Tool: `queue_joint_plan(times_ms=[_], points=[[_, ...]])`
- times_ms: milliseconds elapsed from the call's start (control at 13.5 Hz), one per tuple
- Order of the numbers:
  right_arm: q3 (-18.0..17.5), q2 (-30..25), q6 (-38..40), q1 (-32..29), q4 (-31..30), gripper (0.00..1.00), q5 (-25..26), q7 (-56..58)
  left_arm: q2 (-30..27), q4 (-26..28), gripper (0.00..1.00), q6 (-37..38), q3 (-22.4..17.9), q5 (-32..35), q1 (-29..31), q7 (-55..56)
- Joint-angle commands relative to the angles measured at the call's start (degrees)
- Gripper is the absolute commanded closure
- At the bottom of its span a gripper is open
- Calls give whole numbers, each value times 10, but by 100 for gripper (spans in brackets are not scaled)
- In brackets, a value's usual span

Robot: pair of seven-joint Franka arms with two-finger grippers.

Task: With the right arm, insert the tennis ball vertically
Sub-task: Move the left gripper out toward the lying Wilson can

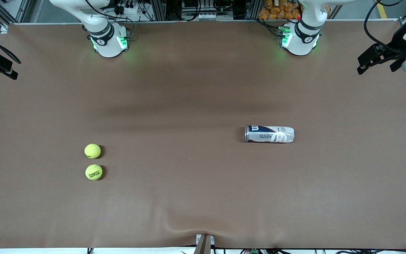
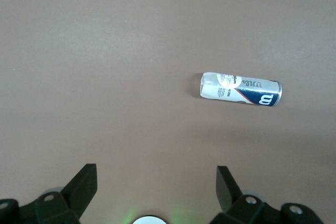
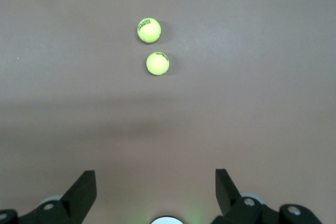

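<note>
Right wrist view | right end effector (image 3: 156, 192) agape, empty | tennis balls (image 3: 157, 63) close together

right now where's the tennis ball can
The tennis ball can lies on its side on the brown table toward the left arm's end, well apart from the two tennis balls at the right arm's end.

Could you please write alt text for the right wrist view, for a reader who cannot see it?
Two yellow-green tennis balls, one with dark lettering and one plainer, lie close together but apart on a brown table cover. The right gripper hangs above the cover with its fingers open, holding nothing.
</note>
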State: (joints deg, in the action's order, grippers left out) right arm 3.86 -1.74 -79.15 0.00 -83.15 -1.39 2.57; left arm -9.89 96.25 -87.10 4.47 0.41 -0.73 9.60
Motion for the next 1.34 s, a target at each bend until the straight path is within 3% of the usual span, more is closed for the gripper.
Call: queue_joint_plan(times_ms=[0,966,1263], points=[[-3,7,4,-13,14,0,-6,-6,14,-21,0,12,-4,-1,-1,-7],[-3,7,3,-15,14,0,-5,-6,39,-38,0,12,0,21,-8,-14],[-3,8,4,-16,14,0,-5,-5,41,-34,0,12,21,20,-7,-15]])
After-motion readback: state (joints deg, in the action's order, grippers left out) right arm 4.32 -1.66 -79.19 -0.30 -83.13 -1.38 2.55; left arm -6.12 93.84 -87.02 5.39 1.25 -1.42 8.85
